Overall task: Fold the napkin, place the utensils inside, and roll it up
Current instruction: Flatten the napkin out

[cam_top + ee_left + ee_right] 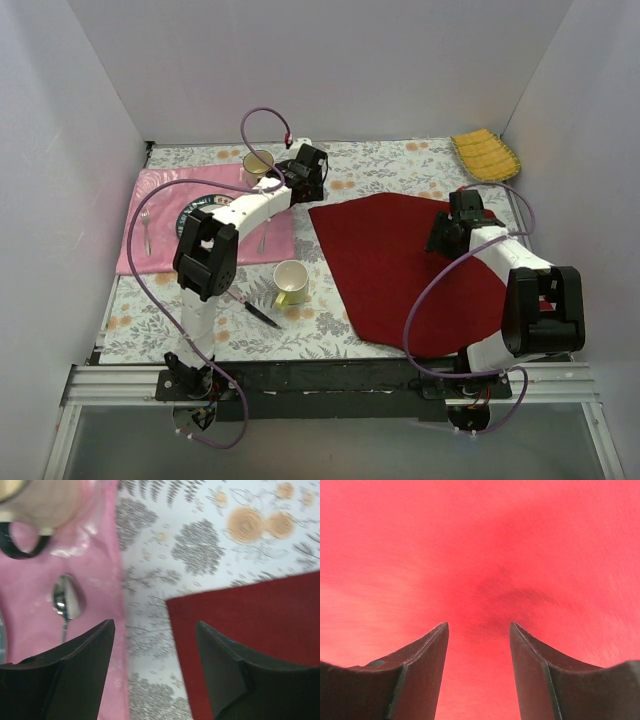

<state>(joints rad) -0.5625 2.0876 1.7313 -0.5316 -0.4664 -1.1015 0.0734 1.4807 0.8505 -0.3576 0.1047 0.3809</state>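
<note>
The maroon napkin lies spread flat on the right half of the table. My left gripper hovers open over its far-left corner. In the left wrist view that napkin corner sits by the right finger, with nothing between the open left gripper's jaws. My right gripper is low over the napkin's right part, open and empty. The right wrist view shows only napkin beneath the gripper. A black-handled knife lies near the front. A spoon and a fork rest on the pink cloth.
The pink patterned cloth at the left carries a dark-rimmed white plate. One cup stands behind it, another cup near the knife. A yellow ribbed cloth lies at the back right corner. White walls enclose the table.
</note>
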